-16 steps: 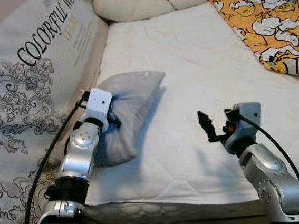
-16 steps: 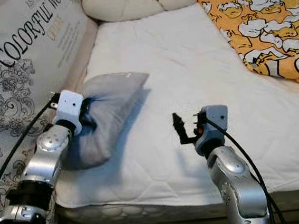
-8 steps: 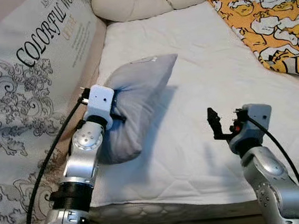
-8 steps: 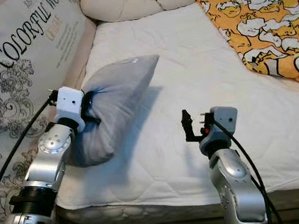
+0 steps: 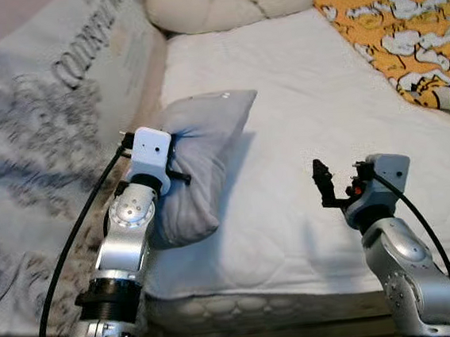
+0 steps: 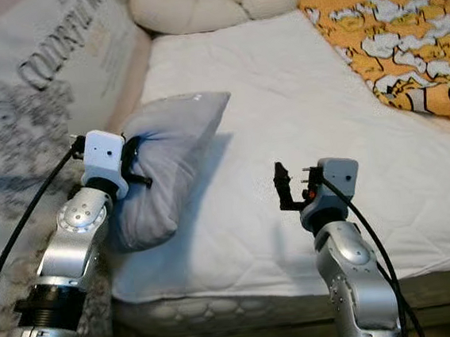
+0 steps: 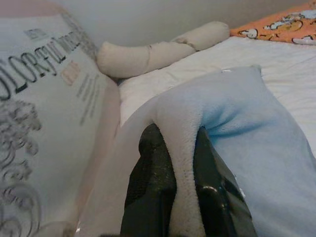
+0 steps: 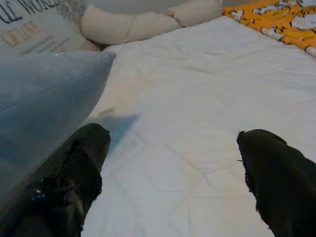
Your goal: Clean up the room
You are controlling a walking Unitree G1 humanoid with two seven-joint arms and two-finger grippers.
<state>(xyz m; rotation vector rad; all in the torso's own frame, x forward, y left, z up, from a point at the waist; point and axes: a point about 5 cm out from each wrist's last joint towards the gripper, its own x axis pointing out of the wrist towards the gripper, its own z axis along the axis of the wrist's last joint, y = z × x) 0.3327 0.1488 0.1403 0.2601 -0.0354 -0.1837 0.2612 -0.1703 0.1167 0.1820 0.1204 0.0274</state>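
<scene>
Left hand clamped on grey pillow — lifted over bed.
Right hand fingers apart, holding nothing.

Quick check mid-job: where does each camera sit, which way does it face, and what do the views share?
Left and right eye views: on the head, looking down at the bed; both silver arms show.
Left wrist view: along the left gripper, jaws pinching the grey pillow.
Right wrist view: along the right gripper, jaws open over the white mattress.
Shared: the grey pillow and cream bolster.
</scene>
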